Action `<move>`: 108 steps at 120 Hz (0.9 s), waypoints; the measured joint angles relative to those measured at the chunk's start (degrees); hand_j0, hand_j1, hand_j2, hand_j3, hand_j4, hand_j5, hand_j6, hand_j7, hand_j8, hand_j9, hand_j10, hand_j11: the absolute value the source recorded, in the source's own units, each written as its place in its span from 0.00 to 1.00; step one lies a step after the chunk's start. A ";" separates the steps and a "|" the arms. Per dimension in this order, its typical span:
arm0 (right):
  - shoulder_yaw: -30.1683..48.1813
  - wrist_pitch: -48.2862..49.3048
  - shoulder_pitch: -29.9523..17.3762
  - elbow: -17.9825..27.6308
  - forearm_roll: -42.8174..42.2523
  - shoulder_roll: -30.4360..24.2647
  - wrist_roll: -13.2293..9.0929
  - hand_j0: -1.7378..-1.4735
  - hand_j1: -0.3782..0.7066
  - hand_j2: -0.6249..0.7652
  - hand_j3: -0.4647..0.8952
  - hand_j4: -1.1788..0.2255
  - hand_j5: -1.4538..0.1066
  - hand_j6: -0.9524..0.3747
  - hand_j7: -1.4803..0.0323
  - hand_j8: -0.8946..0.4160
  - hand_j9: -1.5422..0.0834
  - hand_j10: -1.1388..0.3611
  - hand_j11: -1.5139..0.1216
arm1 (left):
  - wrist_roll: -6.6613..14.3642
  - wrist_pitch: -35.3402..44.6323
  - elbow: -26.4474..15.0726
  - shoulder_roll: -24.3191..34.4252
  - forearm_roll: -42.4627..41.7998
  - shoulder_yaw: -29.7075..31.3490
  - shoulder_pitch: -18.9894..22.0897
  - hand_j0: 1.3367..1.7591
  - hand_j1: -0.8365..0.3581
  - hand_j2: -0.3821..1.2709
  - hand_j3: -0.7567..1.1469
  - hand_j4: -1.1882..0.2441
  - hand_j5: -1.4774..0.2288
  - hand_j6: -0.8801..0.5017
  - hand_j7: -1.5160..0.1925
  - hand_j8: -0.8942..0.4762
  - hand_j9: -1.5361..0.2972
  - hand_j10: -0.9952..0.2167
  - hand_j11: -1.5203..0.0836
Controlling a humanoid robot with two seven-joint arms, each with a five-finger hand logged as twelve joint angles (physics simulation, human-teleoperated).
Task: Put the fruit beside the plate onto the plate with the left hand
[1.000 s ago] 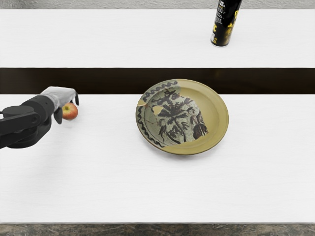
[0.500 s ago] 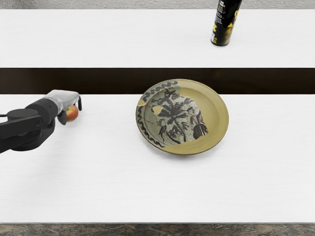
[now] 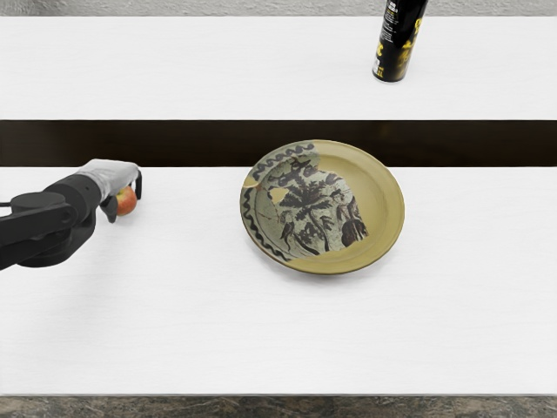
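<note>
Fingers curled down over the fruit: the grey left hand has closed around the small red-and-yellow round fruit, which sits tucked under the palm with a good part of its red skin showing between the dark fingertips and the thumb. The grasp looks snug, fingers draped over the top and the far side. Whether the fruit is clear of the white tabletop or resting on it, I cannot tell from this angle. The black forearm runs back from the hand to the picture's left edge.

Out ahead of the fingertips, well apart from the hand, lies the round olive-yellow ceramic plate with dark painted figures, flat on the tabletop. Between hand and plate it is bare white surface.

Just beyond the hand on its far side, the tabletop's back edge drops into a dark gap; the knuckles sit close to that edge. Much farther off, past the gap and beyond the plate, a black cylindrical can with yellow lettering stands upright on a second white surface.
</note>
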 joint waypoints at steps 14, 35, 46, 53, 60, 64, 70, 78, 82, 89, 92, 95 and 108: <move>0.00 0.00 0.00 0.00 0.00 0.00 0.00 0.30 0.03 0.45 0.34 0.84 0.93 0.72 0.98 0.68 0.95 0.76 0.93 | 0.01 -0.47 -0.07 -0.08 -0.54 -0.09 -1.20 0.74 0.39 0.48 0.40 0.52 0.24 0.43 0.28 0.41 0.28 0.25 0.32; 0.00 0.00 0.00 0.00 0.00 0.00 0.00 0.30 0.03 0.45 0.34 0.84 0.93 0.72 0.98 0.68 0.95 0.76 0.93 | 0.00 -3.64 -0.95 -0.44 -3.81 -0.69 -9.17 0.74 0.38 0.49 0.40 0.54 0.22 0.45 0.27 0.42 0.27 0.26 0.31; 0.00 -0.01 0.00 0.00 0.00 0.00 0.00 0.30 0.03 0.45 0.34 0.84 0.93 0.72 0.98 0.68 0.95 0.76 0.93 | 0.00 -6.63 -2.14 -0.79 -7.40 -0.78 -13.85 0.74 0.40 0.47 0.40 0.53 0.21 0.45 0.26 0.41 0.27 0.25 0.31; 0.00 0.00 0.00 0.00 0.00 0.00 0.00 0.30 0.03 0.45 0.34 0.84 0.93 0.72 0.98 0.68 0.95 0.76 0.93 | 0.00 -8.53 -3.08 -0.97 -10.02 -0.79 -16.80 0.75 0.39 0.48 0.40 0.54 0.21 0.45 0.26 0.42 0.27 0.25 0.31; 0.00 -0.01 0.00 0.00 0.00 0.00 0.00 0.30 0.03 0.45 0.34 0.84 0.93 0.72 0.98 0.68 0.95 0.76 0.93 | 0.00 -10.32 -3.65 -3.36 -12.63 -0.83 -18.99 0.75 0.38 0.50 0.40 0.55 0.20 0.46 0.26 0.42 0.28 0.26 0.31; 0.00 -0.01 0.00 0.00 0.00 0.00 0.00 0.30 0.03 0.45 0.34 0.84 0.93 0.72 0.98 0.68 0.95 0.76 0.93 | -0.01 -11.31 -3.85 -4.20 -14.11 -0.86 -20.18 0.75 0.38 0.52 0.40 0.55 0.20 0.46 0.26 0.42 0.28 0.26 0.31; 0.00 -0.01 0.00 0.00 0.00 0.00 0.00 0.30 0.03 0.45 0.34 0.84 0.93 0.72 0.98 0.68 0.95 0.76 0.93 | -0.01 -12.39 -4.06 -5.65 -16.22 -0.87 -21.93 0.75 0.38 0.49 0.40 0.55 0.20 0.46 0.26 0.42 0.28 0.26 0.31; 0.00 -0.02 0.00 0.00 0.00 0.00 0.00 0.30 0.03 0.45 0.34 0.84 0.93 0.72 0.98 0.68 0.95 0.76 0.93 | -0.02 -13.29 -4.23 -7.47 -18.68 -0.89 -23.69 0.75 0.39 0.48 0.40 0.55 0.20 0.46 0.26 0.42 0.28 0.26 0.31; 0.00 -0.02 0.00 0.00 0.00 0.00 0.00 0.30 0.03 0.45 0.34 0.84 0.93 0.72 0.98 0.68 0.95 0.76 0.93 | -0.02 -13.54 -4.28 -8.42 -19.76 -0.90 -24.49 0.75 0.39 0.47 0.40 0.54 0.20 0.46 0.26 0.42 0.28 0.26 0.31; 0.00 -0.01 0.00 0.00 0.00 0.00 0.00 0.30 0.03 0.45 0.34 0.84 0.93 0.72 0.98 0.68 0.95 0.76 0.93 | -0.02 -13.90 -4.34 -10.42 -21.51 -0.93 -25.89 0.75 0.39 0.47 0.40 0.54 0.20 0.45 0.26 0.42 0.28 0.26 0.31; 0.00 -0.01 0.00 0.00 0.00 0.00 0.00 0.30 0.03 0.45 0.34 0.84 0.93 0.72 0.98 0.68 0.95 0.76 0.93 | -0.01 -13.99 -4.35 -11.48 -22.21 -0.94 -26.51 0.75 0.39 0.47 0.40 0.54 0.20 0.45 0.26 0.42 0.28 0.26 0.31; 0.00 -0.01 0.00 0.00 0.00 0.00 0.00 0.30 0.03 0.45 0.34 0.84 0.93 0.72 0.98 0.68 0.95 0.76 0.93 | -0.02 -14.04 -4.37 -12.49 -22.87 -0.97 -26.85 0.75 0.40 0.46 0.40 0.53 0.20 0.45 0.26 0.42 0.28 0.26 0.31; 0.00 -0.02 0.00 0.00 0.00 0.00 0.00 0.30 0.03 0.45 0.34 0.84 0.93 0.72 0.98 0.68 0.95 0.76 0.93 | -0.02 -14.21 -4.26 -16.64 -24.86 -1.07 -27.55 0.75 0.40 0.47 0.40 0.53 0.20 0.45 0.25 0.41 0.28 0.26 0.31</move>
